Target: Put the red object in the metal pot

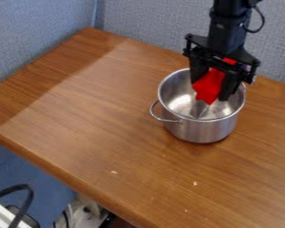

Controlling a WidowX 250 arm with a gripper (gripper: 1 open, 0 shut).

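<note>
The metal pot (pixel 199 118) stands on the wooden table, right of the middle, shiny with a small loop handle on its near left side. My gripper (pixel 215 86) points straight down over the pot's mouth, its black fingers shut on the red object (pixel 212 85). The red block hangs upright between the fingers, its lower end at about the level of the pot's rim, inside the opening. The upper part of the block is hidden by the gripper's frame.
The wooden table (pixel 85 98) stretches to the left and front of the pot, with its front edge running diagonally. A blue-grey wall stands behind. Cables and a white object (pixel 14 209) lie on the floor below the table's edge.
</note>
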